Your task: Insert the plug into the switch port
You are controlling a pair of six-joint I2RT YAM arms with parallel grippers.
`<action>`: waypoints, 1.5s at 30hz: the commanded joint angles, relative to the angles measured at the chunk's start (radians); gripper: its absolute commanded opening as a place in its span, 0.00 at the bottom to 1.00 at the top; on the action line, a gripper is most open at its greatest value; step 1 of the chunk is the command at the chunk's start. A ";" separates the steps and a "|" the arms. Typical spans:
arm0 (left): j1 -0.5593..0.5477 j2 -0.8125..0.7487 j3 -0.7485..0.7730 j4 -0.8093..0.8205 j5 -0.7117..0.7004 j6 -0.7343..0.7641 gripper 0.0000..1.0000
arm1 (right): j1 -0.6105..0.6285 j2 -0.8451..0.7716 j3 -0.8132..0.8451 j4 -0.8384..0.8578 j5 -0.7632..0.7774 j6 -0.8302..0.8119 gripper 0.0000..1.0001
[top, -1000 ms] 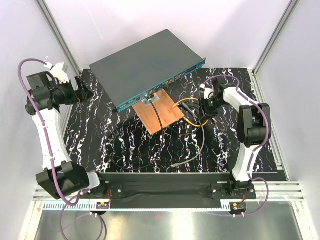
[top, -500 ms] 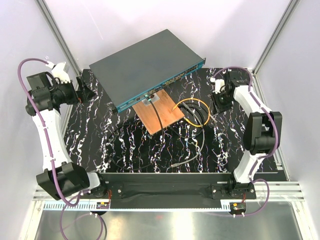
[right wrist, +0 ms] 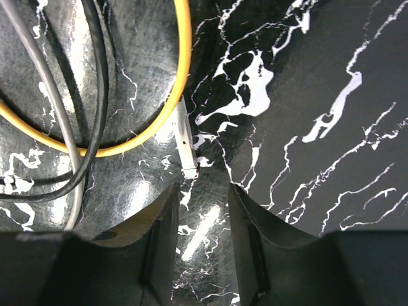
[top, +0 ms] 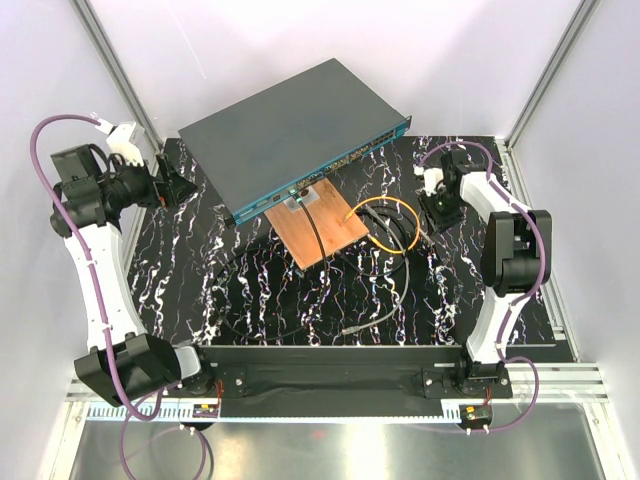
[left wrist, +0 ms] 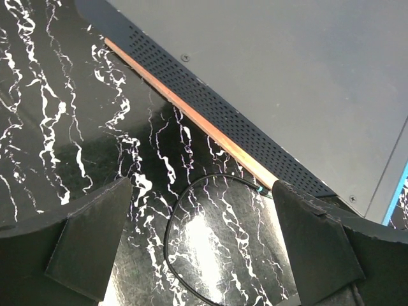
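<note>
Switch [top: 290, 125] sockets [top: 345, 160] tiny and indistinct

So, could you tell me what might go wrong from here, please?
1. The plug lies ahead of one finger of the right pincer, not centred in its narrow gap; closing could nudge it aside.
2. The grey cable and black cable cross the yellow cable loop and may snag when it lifts.
3. The switch rests partly on the wooden board, and the open left pincer isn't bracing it; insertion might shift it.

Top view looks down; left wrist view, close, shares the switch [top: 290, 125].
</note>
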 commanded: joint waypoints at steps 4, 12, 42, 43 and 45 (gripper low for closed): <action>-0.003 -0.012 -0.005 0.068 0.058 0.007 0.99 | 0.002 0.023 -0.009 0.038 -0.037 -0.020 0.43; -0.004 -0.001 0.003 0.081 0.059 -0.006 0.99 | 0.015 0.054 -0.036 0.072 -0.031 -0.020 0.42; -0.145 -0.100 0.214 0.123 0.193 0.047 0.99 | -0.142 -0.333 0.155 -0.457 -0.580 -0.119 0.00; -0.180 -0.110 0.220 0.115 0.179 0.071 0.99 | -0.142 -0.349 0.164 -0.473 -0.609 -0.116 0.00; -0.284 -0.130 0.230 0.109 0.151 0.103 0.99 | -0.137 -0.372 0.180 -0.493 -0.683 -0.102 0.00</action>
